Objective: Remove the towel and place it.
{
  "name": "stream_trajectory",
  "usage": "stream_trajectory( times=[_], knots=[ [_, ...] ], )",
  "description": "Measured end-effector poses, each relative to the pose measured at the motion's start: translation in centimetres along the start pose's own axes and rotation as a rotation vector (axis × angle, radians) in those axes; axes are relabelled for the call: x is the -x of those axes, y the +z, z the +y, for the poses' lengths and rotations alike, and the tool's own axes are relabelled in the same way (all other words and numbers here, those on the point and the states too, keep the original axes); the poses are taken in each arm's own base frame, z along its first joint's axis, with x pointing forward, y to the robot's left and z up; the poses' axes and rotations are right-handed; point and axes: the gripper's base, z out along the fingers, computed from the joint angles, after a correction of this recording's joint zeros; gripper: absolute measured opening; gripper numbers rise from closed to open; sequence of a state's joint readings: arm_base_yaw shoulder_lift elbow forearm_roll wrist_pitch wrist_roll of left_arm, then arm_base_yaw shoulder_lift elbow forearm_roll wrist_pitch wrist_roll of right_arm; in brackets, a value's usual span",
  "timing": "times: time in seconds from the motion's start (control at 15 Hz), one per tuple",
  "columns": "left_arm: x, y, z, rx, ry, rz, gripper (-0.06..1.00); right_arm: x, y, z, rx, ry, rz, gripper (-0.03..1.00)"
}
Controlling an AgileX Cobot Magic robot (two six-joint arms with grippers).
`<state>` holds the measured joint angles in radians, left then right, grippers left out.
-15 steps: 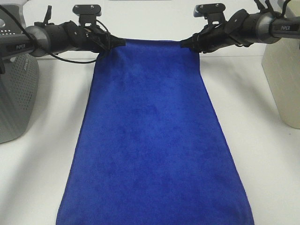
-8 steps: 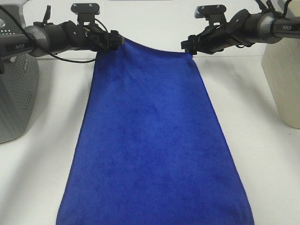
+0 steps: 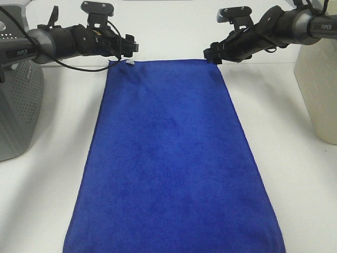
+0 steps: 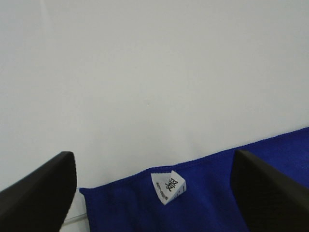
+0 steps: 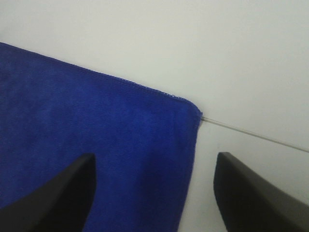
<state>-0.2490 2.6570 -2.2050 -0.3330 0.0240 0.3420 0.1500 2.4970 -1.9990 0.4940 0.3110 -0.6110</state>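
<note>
Since a second ago both far corners of the towel (image 3: 171,158) have dropped out of the grippers, and its far hem, then stretched and lifted between them, now lies straight on the white table (image 3: 284,121).

From near to far: the deep-blue cloth runs flat and unwrinkled from the near edge of the view up the middle of the table. Its white tag (image 4: 168,186) sits at the far left corner, directly under the left gripper (image 3: 128,48). The right gripper (image 3: 211,54) hangs over the far right corner (image 5: 190,107).

Risk, as I judge it — the fingers are well above the plush hem, so only a low retreat could snag a corner and drag it, rumpling the laid-out cloth. A stray re-closing down there would pinch the tag or the hem.

Both grippers stand wide — jaws well apart, nothing between them, neither touching the towel as far as the wrist views show.
</note>
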Motion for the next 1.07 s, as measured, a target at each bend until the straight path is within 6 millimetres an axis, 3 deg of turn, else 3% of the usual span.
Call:
stream_trajectory(
  times=[0.07,0.13,0.27,0.47,0.6,0.73,0.87,1.07],
  knots=[
    [0.5,-0.2,0.0,-0.004,0.000,0.000,0.80,0.6,-0.9,0.3,0.022,-0.005,0.014,0.68],
    [2.4,-1.5,-0.4,-0.042,0.002,0.055,0.80,2.3,-3.5,0.9,0.068,0.003,0.038,0.69],
    [4.7,-3.9,-1.1,-0.120,0.005,0.200,0.80,3.9,-6.9,1.8,0.125,0.074,0.097,0.74],
    [9.2,-9.8,-1.9,-0.216,-0.051,0.440,0.80,6.3,-14.4,2.9,0.138,0.165,0.227,0.81],
    [11.0,-13.1,-2.0,-0.215,-0.086,0.552,0.80,7.2,-18.7,3.3,0.118,0.173,0.285,0.81],
    [13.6,-17.3,-1.4,-0.145,-0.098,0.638,0.80,8.3,-24.5,3.9,0.072,0.188,0.309,0.81],
    [16.1,-20.6,-0.2,-0.039,-0.093,0.614,0.80,9.0,-29.5,4.2,-0.004,0.217,0.275,0.81],
    [19.0,-24.3,2.6,0.094,-0.103,0.525,0.80,9.5,-34.4,3.6,-0.165,0.227,0.199,0.81]
  ],
)
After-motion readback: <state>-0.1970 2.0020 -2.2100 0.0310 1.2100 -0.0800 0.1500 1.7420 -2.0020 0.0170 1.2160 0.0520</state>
